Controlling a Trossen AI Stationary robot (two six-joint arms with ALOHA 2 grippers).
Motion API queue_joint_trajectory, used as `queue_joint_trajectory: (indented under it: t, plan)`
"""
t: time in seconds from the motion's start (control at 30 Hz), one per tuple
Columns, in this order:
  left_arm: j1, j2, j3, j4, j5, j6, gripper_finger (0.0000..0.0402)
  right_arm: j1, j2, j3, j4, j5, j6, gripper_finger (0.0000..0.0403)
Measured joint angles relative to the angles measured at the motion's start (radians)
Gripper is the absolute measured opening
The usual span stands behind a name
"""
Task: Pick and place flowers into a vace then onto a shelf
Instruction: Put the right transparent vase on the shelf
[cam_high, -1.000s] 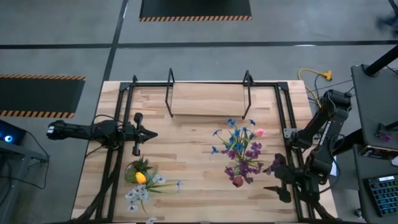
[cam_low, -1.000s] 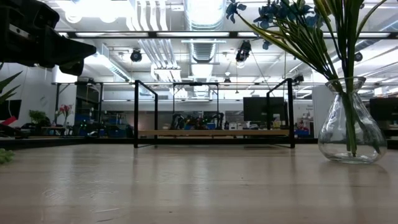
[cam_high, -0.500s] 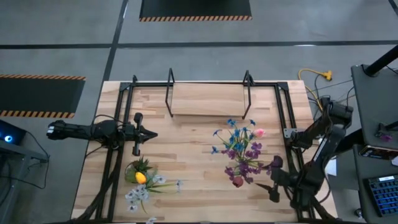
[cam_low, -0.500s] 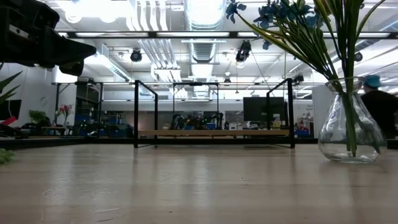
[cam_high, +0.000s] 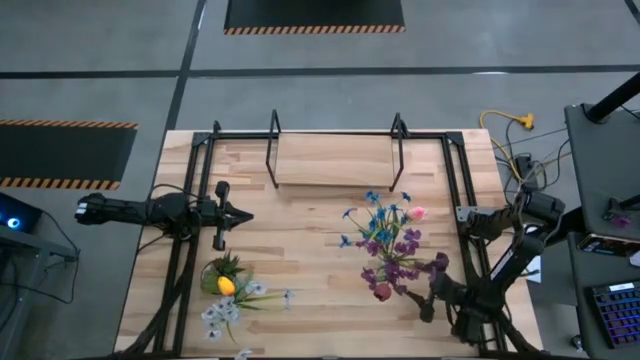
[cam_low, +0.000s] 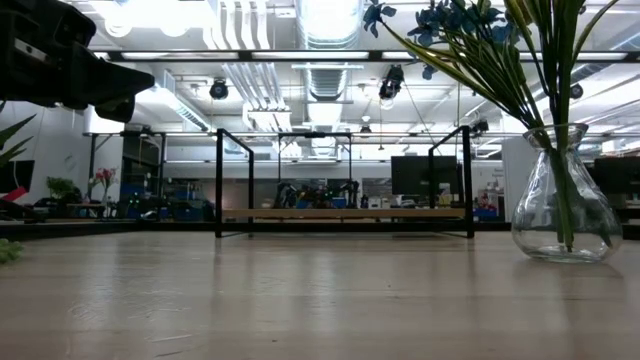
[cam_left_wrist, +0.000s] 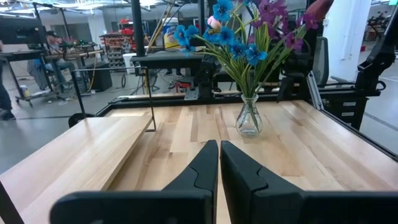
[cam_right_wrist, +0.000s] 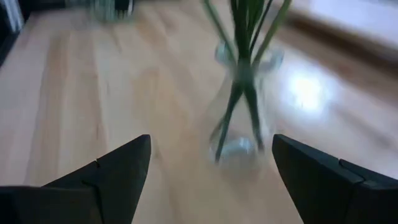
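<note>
Right tool (cam_right_wrist: 211, 168) spread wide near the vace (cam_right_wrist: 239, 134) of flowers (cam_high: 390, 240) — apparently not touching; left tool (cam_left_wrist: 217, 162) pinched closed.

Four cameras on one table (cam_high: 300, 250): one overhead, one at table height, one on each wrist.

The high view looks straight down from well above, taking in the whole table, both arms and the floor around it. The low view sits at the tabletop's near edge, facing level across to the shelf (cam_low: 345, 213) at the far side and the room beyond, with the vase (cam_low: 565, 195) close on its right. The left wrist view looks across the table from the left, past its own fingers (cam_left_wrist: 199, 171), toward the vase (cam_left_wrist: 249, 117) and shelf (cam_left_wrist: 74, 149). The right wrist view looks down at the vase (cam_right_wrist: 239, 99) from very near. All four share the vase.
</note>
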Motion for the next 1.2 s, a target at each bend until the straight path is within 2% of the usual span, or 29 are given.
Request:
queue_joint_trajectory:
  t: [0.13, 0.57, 0.73, 1.1, 1.2]
  plan:
    - [0.000, 0.000, 0.000, 0.000, 0.000, 0.000, 0.0000, -0.045, 0.038, 0.001, 0.009, 0.128, -0.017, 0.0325]
    - [0.000, 0.000, 0.000, 0.000, 0.000, 0.000, 0.0000, -0.157, 0.095, 0.001, 0.020, 0.154, -0.040, 0.0325]
    - [0.000, 0.000, 0.000, 0.000, 0.000, 0.000, 0.0000, -0.181, 0.102, 0.002, 0.068, 0.207, -0.053, 0.0325]
    - [0.000, 0.000, 0.000, 0.000, 0.000, 0.000, 0.0000, -0.221, 0.103, 0.001, 0.070, 0.206, -0.056, 0.0323]
    - [0.000, 0.000, 0.000, 0.000, 0.000, 0.000, 0.0000, -0.221, 0.103, 0.001, 0.071, 0.193, -0.056, 0.0310]
